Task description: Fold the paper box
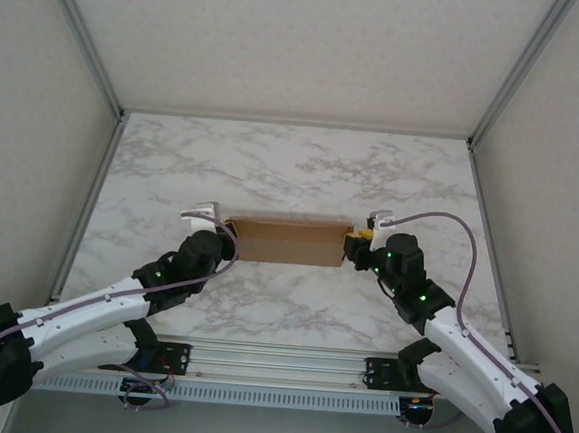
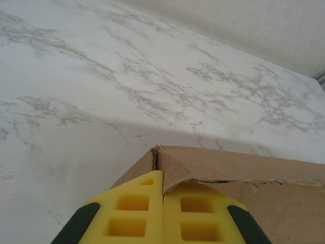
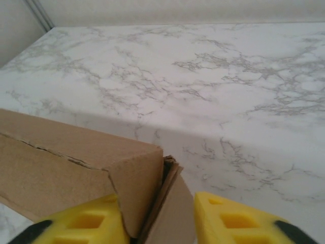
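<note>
The paper box [image 1: 289, 242] lies on the marble bench [image 1: 293, 167] about midway across it and a little nearer the arms than the far wall, a long, shallow brown cardboard form lying crosswise with its panels folded up and over. Its top is covered by a long flap with a ragged crease line along it, so whatever is inside cannot be seen. The left gripper [image 2: 163, 178] sits at the box's left end, right at the near corner, with its yellow jaws pressed flat together. The torn edge of the top flap overlaps the tip of one pad, and I cannot tell whether a thin cardboard edge is caught in the seam between them. The right gripper [image 3: 156, 201] is at the box's right end with its jaws parted part way. The box's corner and a loose end flap standing slightly ajar sit in the gap: one pad [image 3: 86, 223] lies against the long side of the box, while the other pad [image 3: 238, 218] stands just beside the flap's outer face, not clamping it
</note>
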Robot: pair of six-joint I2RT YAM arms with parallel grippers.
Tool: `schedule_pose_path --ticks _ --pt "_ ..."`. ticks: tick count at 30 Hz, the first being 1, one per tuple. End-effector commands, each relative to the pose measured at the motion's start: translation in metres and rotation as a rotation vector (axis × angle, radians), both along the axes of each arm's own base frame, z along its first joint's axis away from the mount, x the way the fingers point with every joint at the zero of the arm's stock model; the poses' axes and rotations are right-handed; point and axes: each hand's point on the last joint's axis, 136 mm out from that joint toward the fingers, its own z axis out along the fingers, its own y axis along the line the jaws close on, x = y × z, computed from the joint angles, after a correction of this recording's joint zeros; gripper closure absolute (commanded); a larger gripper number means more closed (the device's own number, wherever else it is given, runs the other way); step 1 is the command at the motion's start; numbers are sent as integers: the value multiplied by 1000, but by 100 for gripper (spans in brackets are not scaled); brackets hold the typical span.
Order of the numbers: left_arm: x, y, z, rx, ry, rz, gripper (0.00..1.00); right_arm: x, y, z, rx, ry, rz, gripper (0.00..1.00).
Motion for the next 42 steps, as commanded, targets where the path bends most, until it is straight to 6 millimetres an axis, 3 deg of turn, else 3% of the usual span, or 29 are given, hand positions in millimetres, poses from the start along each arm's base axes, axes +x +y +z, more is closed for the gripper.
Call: schedule_pose_path --ticks 1,2,3,10,17,22,26,33,42 --pt "-19 29 -57 225 160 42 100 -14 1 -4 -9 18 46 54" --pt "-19 28 -56 232 157 39 100 -17 2 1 3 7 64 51" --pt "-19 28 -55 236 154 40 100 -17 6 24 30 -37 83 50" --pt "-19 27 -54 254 150 35 100 -28 15 68 70 -135 171 44" --pt "-19 23 -50 266 137 27 100 -7 24 102 97 -52 122 47" --pt "-17 22 -45 292 131 24 100 13 35 102 57 168 77 63" --pt "-17 20 -43 303 125 24 100 30 43 103 130 280 -3 75" --pt "-16 14 -41 315 125 9 100 47 60 91 175 420 -51 80" --pt "-16 14 -38 315 122 18 100 24 65 33 123 517 -13 81"
